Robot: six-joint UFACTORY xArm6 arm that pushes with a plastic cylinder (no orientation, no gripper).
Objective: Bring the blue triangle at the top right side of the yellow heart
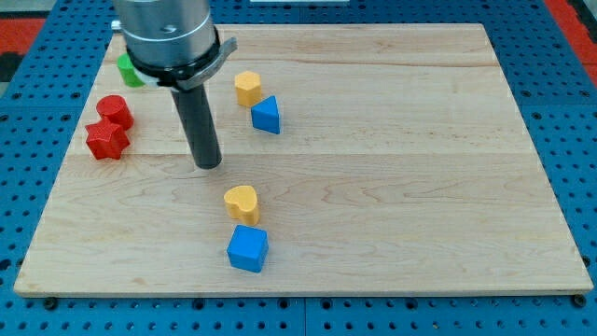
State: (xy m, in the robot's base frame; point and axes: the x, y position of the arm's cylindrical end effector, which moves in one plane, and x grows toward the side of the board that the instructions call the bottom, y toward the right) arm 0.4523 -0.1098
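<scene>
The blue triangle (266, 115) lies on the wooden board in the upper middle-left, just below and right of a yellow hexagon-like block (247, 88). The yellow heart (242, 203) lies lower, near the board's middle-left, well below the triangle. My tip (207, 164) rests on the board to the left of both, below-left of the triangle and above-left of the heart, touching neither.
A blue cube (247, 248) sits just below the yellow heart. A red cylinder (115, 110) and a red star-like block (106, 140) lie at the board's left. A green block (129, 71) shows partly behind the arm at the top left.
</scene>
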